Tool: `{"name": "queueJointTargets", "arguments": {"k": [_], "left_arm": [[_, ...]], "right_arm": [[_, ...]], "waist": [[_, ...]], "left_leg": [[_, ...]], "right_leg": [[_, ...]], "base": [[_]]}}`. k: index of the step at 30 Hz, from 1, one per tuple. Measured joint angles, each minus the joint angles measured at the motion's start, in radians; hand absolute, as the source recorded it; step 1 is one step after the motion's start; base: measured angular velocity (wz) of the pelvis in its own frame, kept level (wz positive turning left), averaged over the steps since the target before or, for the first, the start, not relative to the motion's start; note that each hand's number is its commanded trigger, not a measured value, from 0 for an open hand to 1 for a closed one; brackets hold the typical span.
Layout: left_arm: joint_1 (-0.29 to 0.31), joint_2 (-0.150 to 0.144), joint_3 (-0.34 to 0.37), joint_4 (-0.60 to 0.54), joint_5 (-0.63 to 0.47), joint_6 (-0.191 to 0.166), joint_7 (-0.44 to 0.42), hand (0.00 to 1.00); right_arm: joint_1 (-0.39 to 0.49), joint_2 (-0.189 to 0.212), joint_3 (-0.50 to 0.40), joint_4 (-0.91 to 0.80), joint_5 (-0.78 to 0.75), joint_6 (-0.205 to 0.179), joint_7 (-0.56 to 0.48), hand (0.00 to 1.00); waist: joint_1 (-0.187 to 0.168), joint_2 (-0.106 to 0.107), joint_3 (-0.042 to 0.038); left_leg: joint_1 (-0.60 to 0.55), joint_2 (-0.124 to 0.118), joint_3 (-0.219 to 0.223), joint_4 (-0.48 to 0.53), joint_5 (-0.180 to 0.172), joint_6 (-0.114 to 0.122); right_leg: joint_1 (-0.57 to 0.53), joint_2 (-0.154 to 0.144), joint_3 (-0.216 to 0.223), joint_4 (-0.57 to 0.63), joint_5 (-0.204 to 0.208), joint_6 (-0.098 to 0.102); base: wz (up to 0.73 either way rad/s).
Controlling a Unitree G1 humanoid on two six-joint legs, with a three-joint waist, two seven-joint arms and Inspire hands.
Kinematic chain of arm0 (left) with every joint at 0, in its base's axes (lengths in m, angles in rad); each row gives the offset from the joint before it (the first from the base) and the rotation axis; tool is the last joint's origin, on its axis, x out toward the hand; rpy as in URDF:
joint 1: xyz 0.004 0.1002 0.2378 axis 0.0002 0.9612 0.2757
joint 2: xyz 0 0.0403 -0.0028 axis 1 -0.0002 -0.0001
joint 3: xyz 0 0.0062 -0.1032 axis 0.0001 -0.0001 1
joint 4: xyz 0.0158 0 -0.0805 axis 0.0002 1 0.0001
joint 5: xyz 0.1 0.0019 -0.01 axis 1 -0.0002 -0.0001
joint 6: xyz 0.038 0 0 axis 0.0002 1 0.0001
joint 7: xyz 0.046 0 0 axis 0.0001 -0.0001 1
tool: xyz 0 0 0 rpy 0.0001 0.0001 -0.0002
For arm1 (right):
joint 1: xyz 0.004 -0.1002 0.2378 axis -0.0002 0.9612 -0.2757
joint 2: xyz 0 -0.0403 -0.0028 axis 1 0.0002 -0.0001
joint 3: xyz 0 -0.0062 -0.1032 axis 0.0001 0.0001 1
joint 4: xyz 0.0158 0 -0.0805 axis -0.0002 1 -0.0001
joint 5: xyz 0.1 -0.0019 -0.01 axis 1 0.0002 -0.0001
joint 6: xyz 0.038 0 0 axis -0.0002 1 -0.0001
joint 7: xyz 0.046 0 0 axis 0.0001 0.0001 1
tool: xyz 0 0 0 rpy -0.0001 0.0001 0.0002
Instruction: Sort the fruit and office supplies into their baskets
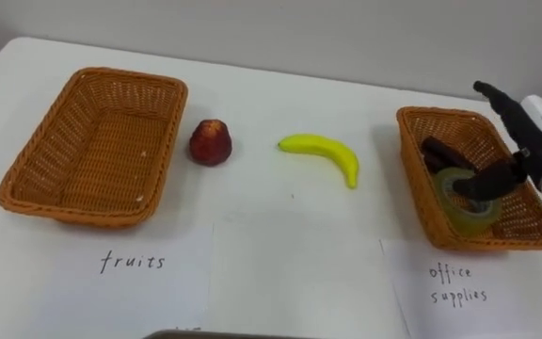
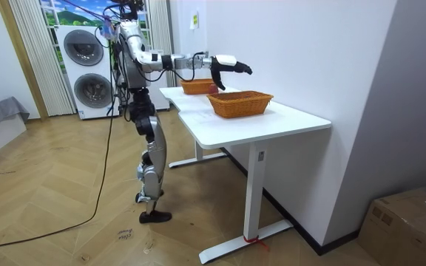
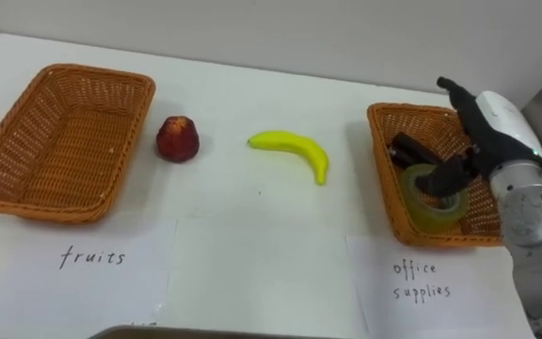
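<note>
While the apple and banana lie on the table, the right hand hangs open and empty over the tape.

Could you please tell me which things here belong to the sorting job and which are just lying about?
Job: empty basket, red fruit, banana, right-hand basket holding a tape roll and a dark item, right robot hand over it, paper labels.
Lying about: stacked washing machines, cardboard box on the floor.

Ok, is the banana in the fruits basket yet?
No, the banana lies on the table between the red fruit and the office-supplies basket.
</note>
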Motion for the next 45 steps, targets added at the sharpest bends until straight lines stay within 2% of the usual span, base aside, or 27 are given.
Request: {"name": "queueJointTargets", "arguments": {"k": [4,7,11,18,21,24,29,33,35,38,42,45], "left_arm": [[0.0,0.0,0.001,-0.002,0.001,0.0,0.0,0.0],[0.0,0.0,0.0,0.001,0.001,0.0,-0.002,0.0],[-0.001,0.0,0.0,0.01,-0.003,-0.011,0.0,0.0],[-0.002,0.0,0.0,0.022,0.0,-0.011,-0.001,0.0],[0.0,0.0,-0.001,0.02,0.002,-0.009,-0.001,0.0],[0.004,0.0,-0.001,0.018,0.002,-0.003,-0.001,0.0],[0.005,-0.001,-0.004,0.007,0.002,0.007,0.013,0.0],[0.004,-0.002,-0.012,0.009,0.002,0.012,0.03,0.0],[0.005,-0.002,-0.012,0.023,0.003,0.018,0.029,0.0],[0.009,-0.003,-0.013,0.023,0.006,0.025,0.027,0.0],[0.019,-0.002,-0.014,0.029,0.006,0.032,0.026,0.0],[0.019,-0.001,-0.014,0.04,0.006,0.032,0.027,0.0]], "right_arm": [[-0.004,-0.018,0.0,-0.025,-0.025,-0.001,0.007,0.0],[-0.025,-0.02,0.0,-0.035,-0.017,-0.002,0.01,0.0],[-0.037,-0.021,0.0,-0.057,0.022,-0.002,0.019,0.0],[-0.04,-0.021,0.0,-0.171,0.166,-0.001,0.019,0.0],[-0.043,-0.021,0.001,-0.172,0.199,-0.001,0.019,0.0],[-0.043,-0.021,0.001,-0.165,0.234,-0.001,0.019,0.0],[-0.043,-0.021,0.01,-0.136,0.316,0.01,-0.004,0.0],[-0.043,-0.021,0.014,-0.127,0.369,0.011,-0.021,0.0],[-0.047,-0.021,0.031,-0.094,0.381,0.011,-0.041,0.0],[-0.086,-0.021,0.083,-0.01,0.377,0.012,-0.048,0.0],[-0.146,-0.021,0.141,0.067,0.376,0.012,-0.047,0.0],[-0.169,-0.021,0.167,0.08,0.377,0.011,-0.048,0.0]], "waist": [[-0.013,0.003,-0.0015],[-0.022,0.009,0.003],[-0.021,0.01,0.003],[-0.014,0.001,-0.0034],[-0.012,-0.005,-0.0065],[-0.009,-0.004,-0.0063],[0.008,0.007,0.0015],[0.019,0.007,0.0011],[0.045,0.0,-0.0027],[0.064,-0.008,-0.0061],[0.073,-0.018,-0.0029],[0.074,-0.029,0.0009]], "left_leg": [[0.001,0.0,0.0,0.004,0.0,0.0],[0.017,0.0,0.001,0.003,0.0,0.0],[0.035,0.0,0.004,-0.001,0.0,0.0],[0.052,0.001,0.007,-0.016,0.0,0.0],[0.054,0.0,-0.002,-0.013,0.0,0.0],[0.051,-0.001,-0.017,-0.014,0.0,0.0],[0.04,-0.003,-0.033,-0.017,0.0,-0.001],[0.028,-0.007,-0.049,-0.019,0.002,-0.001],[0.03,-0.007,-0.055,-0.018,0.003,-0.002],[0.029,-0.008,-0.073,-0.018,0.004,-0.002],[0.023,-0.009,-0.085,-0.018,0.004,-0.002],[0.005,-0.014,-0.107,-0.013,0.007,0.0]], "right_leg": [[0.001,-0.001,0.001,0.002,0.0,0.0],[0.016,-0.001,0.002,0.003,0.0,0.0],[0.032,-0.001,0.004,0.001,0.0,0.0],[0.044,0.005,0.016,-0.002,-0.001,-0.001],[0.054,0.002,0.003,-0.004,-0.001,-0.001],[0.055,0.002,-0.004,-0.004,-0.001,0.0],[0.063,0.0,-0.027,-0.022,-0.002,0.0],[0.063,-0.002,-0.044,-0.034,-0.002,0.001],[0.065,-0.003,-0.057,-0.034,-0.002,0.002],[0.07,-0.005,-0.08,-0.035,-0.003,0.002],[0.069,-0.006,-0.085,-0.036,-0.003,0.002],[0.065,-0.011,-0.109,-0.037,-0.003,0.002]], "base": [[0.0],[0.0],[-0.01],[-0.04],[0.1],[0.09],[0.12],[0.13],[0.08],[0.13],[0.11],[0.23]]}}
